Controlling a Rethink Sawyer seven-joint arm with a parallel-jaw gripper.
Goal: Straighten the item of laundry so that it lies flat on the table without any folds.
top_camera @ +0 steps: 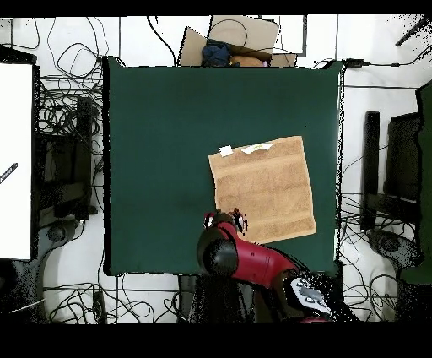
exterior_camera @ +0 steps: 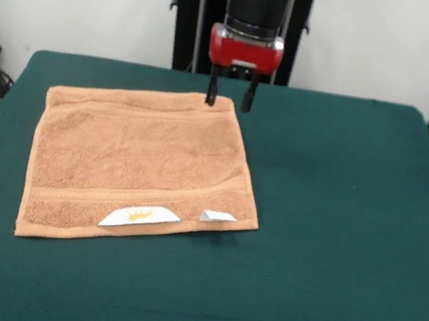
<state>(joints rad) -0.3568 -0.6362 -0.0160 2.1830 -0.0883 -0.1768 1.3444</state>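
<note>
The jaws of the gripper (exterior_camera: pixel 227 99) are parted and empty above the far right corner of the towel (exterior_camera: pixel 137 165), which is spread left of centre on the table (exterior_camera: pixel 349 229). Only residual wrinkles are judged to need smoothing; the corner is best pinched squarely, then drawn outward low.

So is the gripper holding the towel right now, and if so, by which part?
Nothing is held. The gripper is open, its fingers apart at the towel's far corner on the table, with no cloth pinched between them.
</note>
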